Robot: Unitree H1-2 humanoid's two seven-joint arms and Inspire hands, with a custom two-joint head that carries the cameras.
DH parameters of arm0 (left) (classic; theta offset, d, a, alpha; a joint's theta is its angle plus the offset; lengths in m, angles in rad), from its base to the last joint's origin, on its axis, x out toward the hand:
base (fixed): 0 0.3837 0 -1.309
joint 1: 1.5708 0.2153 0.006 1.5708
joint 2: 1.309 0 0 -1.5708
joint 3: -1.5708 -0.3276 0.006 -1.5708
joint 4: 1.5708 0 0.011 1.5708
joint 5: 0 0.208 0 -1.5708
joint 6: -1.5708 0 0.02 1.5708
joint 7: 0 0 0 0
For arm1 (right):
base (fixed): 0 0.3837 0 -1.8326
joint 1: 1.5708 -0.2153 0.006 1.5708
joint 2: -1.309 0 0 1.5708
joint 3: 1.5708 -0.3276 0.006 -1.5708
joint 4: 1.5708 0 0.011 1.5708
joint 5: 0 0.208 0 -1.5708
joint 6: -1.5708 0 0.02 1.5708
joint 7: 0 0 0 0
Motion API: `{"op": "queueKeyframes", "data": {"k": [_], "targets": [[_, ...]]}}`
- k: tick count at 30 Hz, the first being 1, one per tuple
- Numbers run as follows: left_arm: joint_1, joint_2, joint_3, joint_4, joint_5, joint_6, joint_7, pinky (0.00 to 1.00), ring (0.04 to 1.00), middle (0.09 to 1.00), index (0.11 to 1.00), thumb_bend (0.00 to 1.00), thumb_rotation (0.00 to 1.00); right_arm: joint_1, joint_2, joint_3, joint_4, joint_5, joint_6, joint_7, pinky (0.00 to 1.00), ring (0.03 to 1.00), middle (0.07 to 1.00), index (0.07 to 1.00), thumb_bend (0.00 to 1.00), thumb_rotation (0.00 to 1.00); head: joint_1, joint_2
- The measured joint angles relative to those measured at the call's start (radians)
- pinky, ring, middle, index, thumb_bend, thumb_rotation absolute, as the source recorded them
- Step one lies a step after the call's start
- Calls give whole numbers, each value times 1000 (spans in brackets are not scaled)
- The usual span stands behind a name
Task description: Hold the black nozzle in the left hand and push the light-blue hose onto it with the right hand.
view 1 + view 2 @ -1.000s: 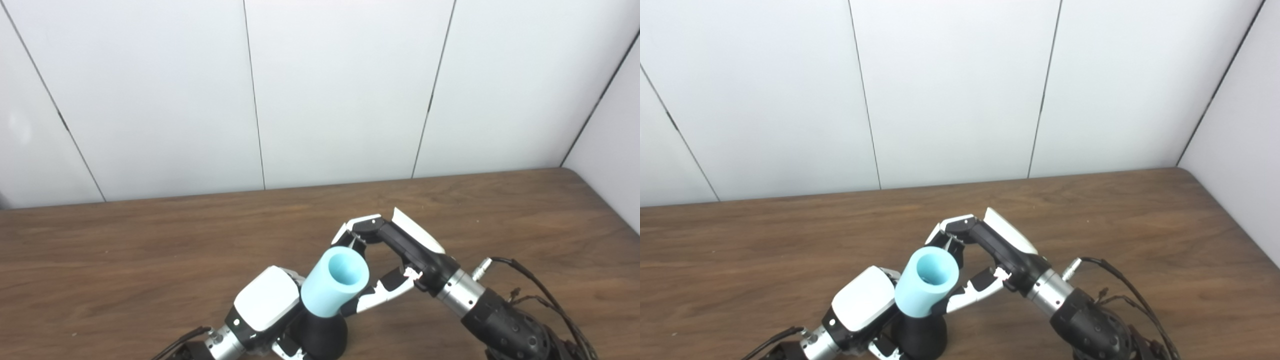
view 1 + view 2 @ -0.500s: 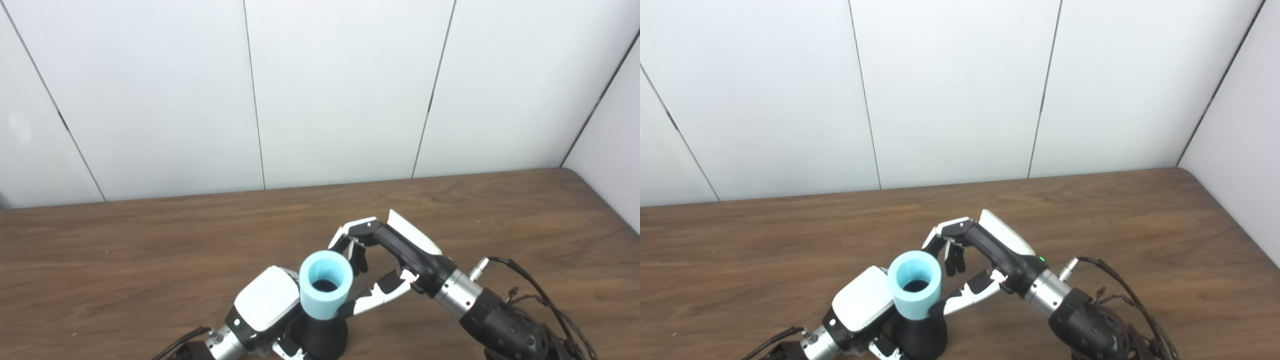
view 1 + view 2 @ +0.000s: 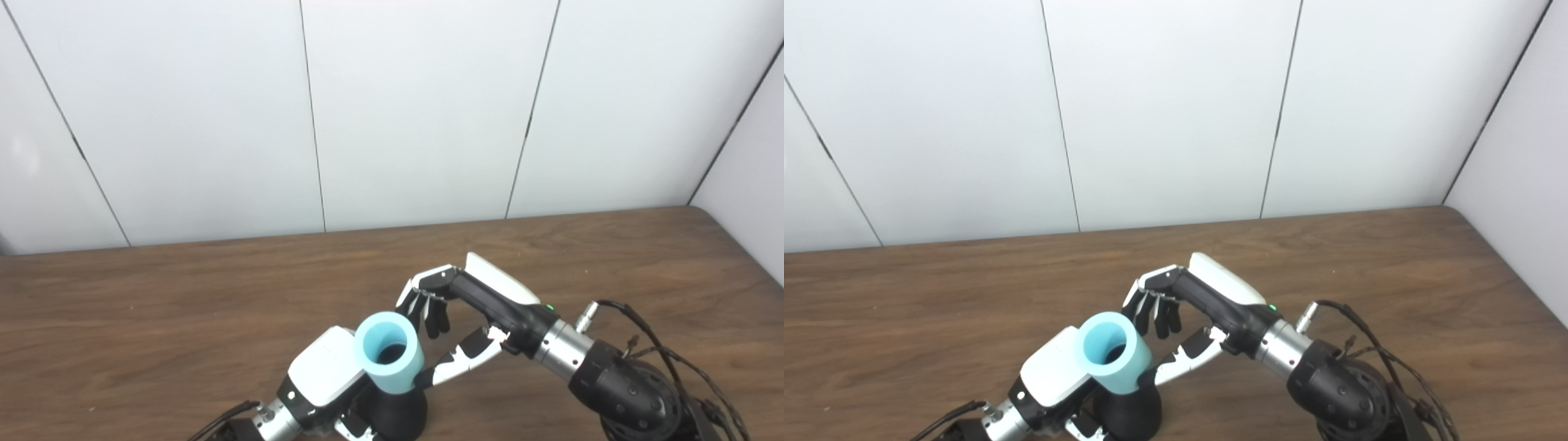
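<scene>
Your left robot hand (image 3: 324, 375) grips the nozzle (image 3: 395, 413) (hose (image 3: 389, 351) seated on it), right robot hand (image 3: 465, 321) curled beside.

Both views are bright and evenly lit, with soft white light that seems to come from overhead. The wall (image 3: 416, 110) is close to washed out, though its dark seams stay crisp. The table (image 3: 153, 306) carries a dull sheen and no hard glare. Shadows are faint: a soft smudge lies on the wood under the right hand (image 3: 471, 306) and beside the nozzle (image 3: 395, 413). The white shell of the left hand (image 3: 324, 370) is nearly blown out (little surface detail shows). Focus is sharp throughout, with slight softness on the dark fingers (image 3: 1157, 315). The wall seams splay outward toward the top.
</scene>
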Motion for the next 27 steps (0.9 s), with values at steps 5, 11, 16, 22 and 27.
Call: {"op": "queueKeyframes", "data": {"k": [5, 11, 16, 22, 27], "targets": [[-1, 0, -2, 0, 3, 0, 2, 297, 378, 451, 516, 500, 0, 0, 0, 1, 0, -8, 10, 1, 254, 321, 439, 511, 524, 0, -2, -2], [-1, 0, -2, 0, 3, 0, 2, 300, 378, 459, 510, 501, 0, 7, 3, -4, 0, -9, 40, 1, 334, 453, 561, 538, 695, 139, -3, -5], [-1, 0, -2, 0, 3, 0, 2, 307, 390, 458, 509, 502, 0, 9, -19, 13, -22, -43, 165, 57, 738, 839, 878, 871, 991, 363, -5, -5], [-1, 0, -2, 0, 3, 0, 2, 323, 404, 462, 509, 503, 0, 7, -32, 9, -37, -76, 236, 117, 902, 995, 998, 998, 1000, 386, -5, -3], [-1, 0, -3, 0, 3, 0, 2, 305, 390, 449, 512, 501, 0, 7, -24, 9, -39, -96, 236, 136, 897, 999, 1000, 1000, 1000, 384, -5, -3]]}}
